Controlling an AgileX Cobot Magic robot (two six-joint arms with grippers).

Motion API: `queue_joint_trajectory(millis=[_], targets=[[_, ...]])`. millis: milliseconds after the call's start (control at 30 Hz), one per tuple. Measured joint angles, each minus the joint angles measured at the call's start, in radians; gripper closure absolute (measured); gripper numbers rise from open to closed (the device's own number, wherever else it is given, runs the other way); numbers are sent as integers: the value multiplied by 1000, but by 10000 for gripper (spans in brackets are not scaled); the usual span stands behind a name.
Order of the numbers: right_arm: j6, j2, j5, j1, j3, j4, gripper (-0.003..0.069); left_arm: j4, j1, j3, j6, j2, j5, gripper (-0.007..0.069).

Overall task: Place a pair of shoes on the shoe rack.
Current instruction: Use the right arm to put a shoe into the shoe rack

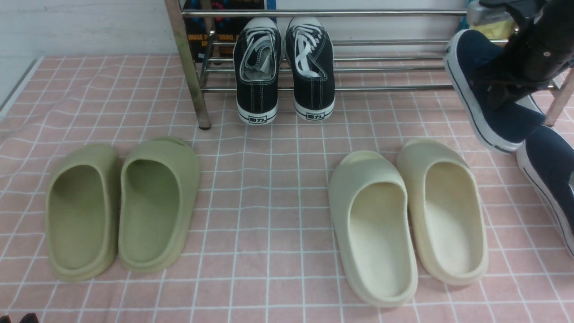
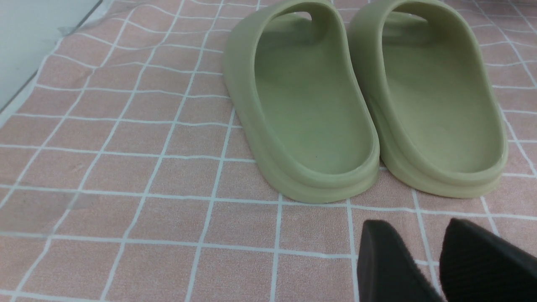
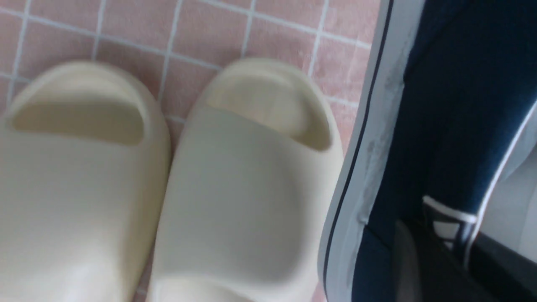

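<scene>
Surface [image 1: 269,179]: pink cloth with a white grid.

Left pincer [image 2: 436,272]: nearest; black fingers a little apart with nothing between them, low over the cloth just short of the green slides [image 1: 121,206].

Cream slides [image 1: 403,215]: side by side, to the right.

Second navy shoe [image 1: 551,179]: lying on the cloth at the far right edge.

First navy shoe [image 1: 475,63]: raised above it, tilted, sole facing left. The right pincer [image 1: 500,89] is clamped on its side wall. It is in front of the shoe rack [image 1: 381,88], not on it.

Black sneakers [image 1: 309,85]: on the rack's low bars.
</scene>
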Motion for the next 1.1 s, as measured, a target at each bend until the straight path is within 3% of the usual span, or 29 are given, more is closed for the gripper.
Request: queue_joint_trajectory(millis=[433, 733, 833, 900, 933, 1000, 1100], targets=[[-24, 321, 50, 1, -501, 51, 622, 0, 0, 0, 0, 0, 0, 384], [-25, 379, 11, 1, -557, 49, 602, 0, 0, 0, 0, 0, 0, 384], [-22, 381, 6, 1, -558, 48, 542, 0, 0, 0, 0, 0, 0, 384], [-12, 372, 17, 1, -561, 48, 429, 0, 0, 0, 0, 0, 0, 384], [-9, 369, 20, 1, -561, 49, 419, 0, 0, 0, 0, 0, 0, 384], [-1, 345, 66, 1, -564, 48, 300, 0, 0, 0, 0, 0, 0, 384], [2, 304, 110, 1, -566, 47, 192, 0, 0, 0, 0, 0, 0, 384]])
